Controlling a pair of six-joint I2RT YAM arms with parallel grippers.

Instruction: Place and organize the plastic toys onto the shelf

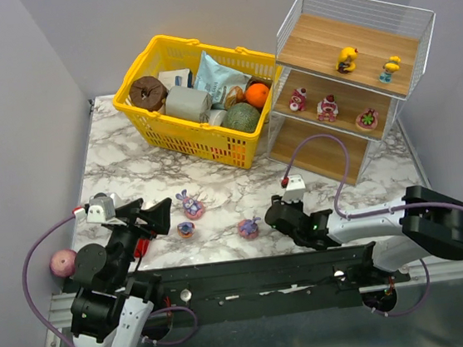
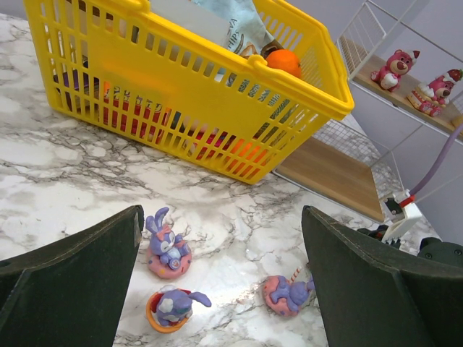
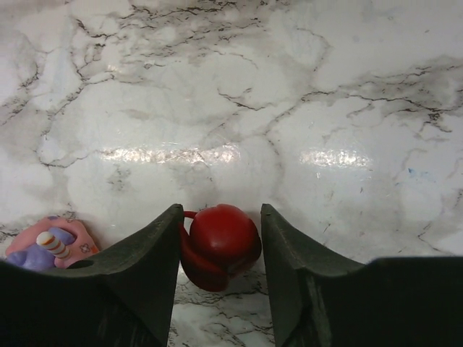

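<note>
Fingers [image 3: 145, 267] of the right pincer [image 3: 219, 211] flanked the small red toy [image 3: 221, 246] on the table [image 3: 289, 108], close against both its sides; whether they gripped it could not be told. The left pincer [image 2: 223, 213] hung released, spread wide, above three purple bunnies [image 2: 168, 253] on the table. Beyond, two yellow ducks [image 1: 347, 59] and three red-pink figures [image 1: 327, 107] stood on the shelf [image 1: 317, 42].

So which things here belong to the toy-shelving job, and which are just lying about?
Job: shelf; two yellow ducks on its top tier; three pink-red figures on the middle tier; three purple bunnies on the table; small red toy.
Clutter: yellow basket with its groceries; pink ball.
</note>
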